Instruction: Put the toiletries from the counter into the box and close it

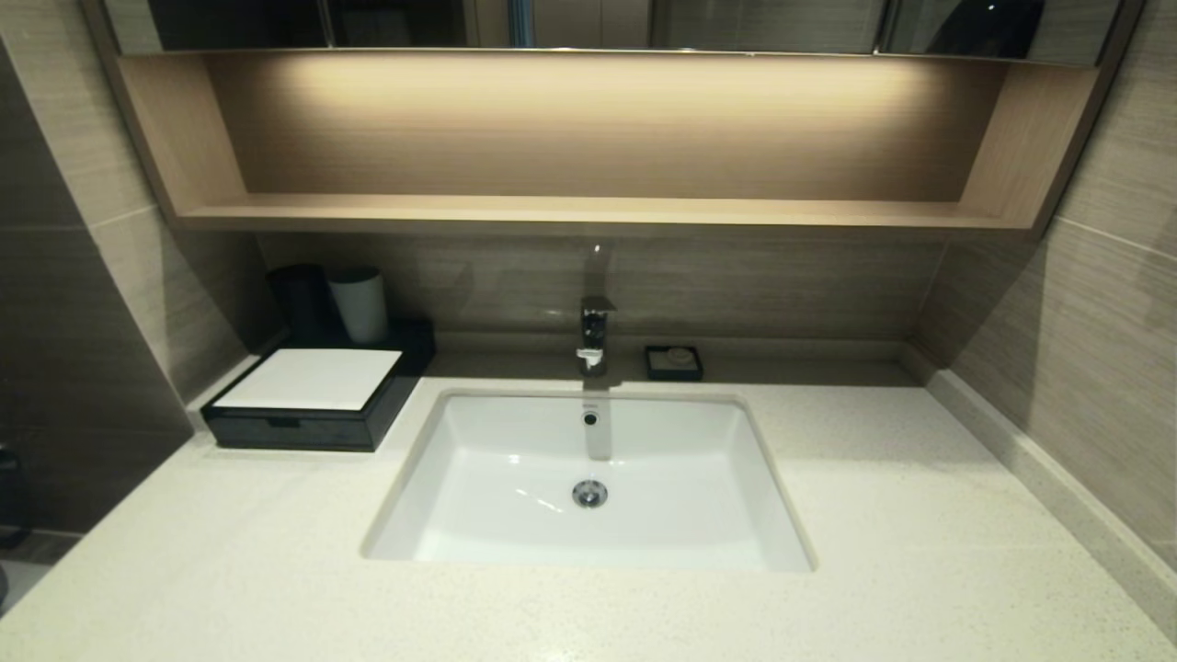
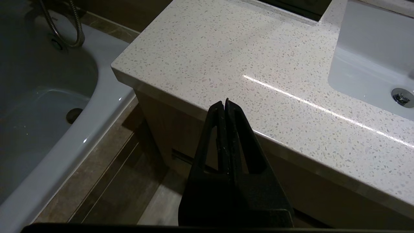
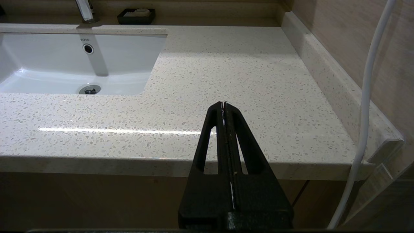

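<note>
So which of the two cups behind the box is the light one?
The grey cup, the one nearer the faucet. The black cup stands beside it, closer to the side wall. Both are upright behind the closed box.

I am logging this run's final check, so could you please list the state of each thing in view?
box: drawer pushed in, shut
counter: soap in a small black dish showing on it
sink: nothing in it
faucet: no water running
left gripper: shut, holding nothing
right gripper: shut, holding nothing

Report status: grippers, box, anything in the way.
Left gripper and right gripper shut, parked off the counter's front edge. Low black rectangular box closed. Soap visible in a small black dish on the counter.
</note>
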Motion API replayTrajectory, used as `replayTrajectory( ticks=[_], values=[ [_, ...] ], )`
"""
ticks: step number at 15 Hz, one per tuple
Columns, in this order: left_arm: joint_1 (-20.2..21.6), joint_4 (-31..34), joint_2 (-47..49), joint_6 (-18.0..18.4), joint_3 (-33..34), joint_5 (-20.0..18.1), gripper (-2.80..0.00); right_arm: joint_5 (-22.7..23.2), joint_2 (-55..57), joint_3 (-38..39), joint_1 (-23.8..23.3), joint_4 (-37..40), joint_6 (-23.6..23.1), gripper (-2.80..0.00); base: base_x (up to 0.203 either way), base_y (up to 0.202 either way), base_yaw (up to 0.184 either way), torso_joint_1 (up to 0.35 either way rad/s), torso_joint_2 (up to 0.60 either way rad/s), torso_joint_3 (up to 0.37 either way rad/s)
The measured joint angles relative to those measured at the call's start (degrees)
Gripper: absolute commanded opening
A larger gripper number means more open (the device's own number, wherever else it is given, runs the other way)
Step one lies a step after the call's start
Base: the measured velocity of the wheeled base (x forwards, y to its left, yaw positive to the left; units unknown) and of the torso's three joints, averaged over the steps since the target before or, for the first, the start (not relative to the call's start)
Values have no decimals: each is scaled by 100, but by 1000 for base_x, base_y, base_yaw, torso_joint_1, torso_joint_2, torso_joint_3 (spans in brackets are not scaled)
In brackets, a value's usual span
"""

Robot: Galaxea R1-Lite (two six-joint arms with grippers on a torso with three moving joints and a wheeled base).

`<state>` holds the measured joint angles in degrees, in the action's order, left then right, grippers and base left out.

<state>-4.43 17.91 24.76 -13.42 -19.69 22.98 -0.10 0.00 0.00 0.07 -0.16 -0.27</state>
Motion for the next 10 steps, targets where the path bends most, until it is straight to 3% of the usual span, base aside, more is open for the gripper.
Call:
replayTrajectory(
  ticks=[5, 10],
  values=[
    [192, 38, -858, 496, 532, -175, -280, 0, 0, 0, 0, 2, 5, -280, 0, 0, 0, 0, 0, 0],
    [391, 20, -1670, 854, 646, -1514, -280, 0, 0, 0, 0, 1, 2, -280, 0, 0, 0, 0, 0, 0]
  ],
)
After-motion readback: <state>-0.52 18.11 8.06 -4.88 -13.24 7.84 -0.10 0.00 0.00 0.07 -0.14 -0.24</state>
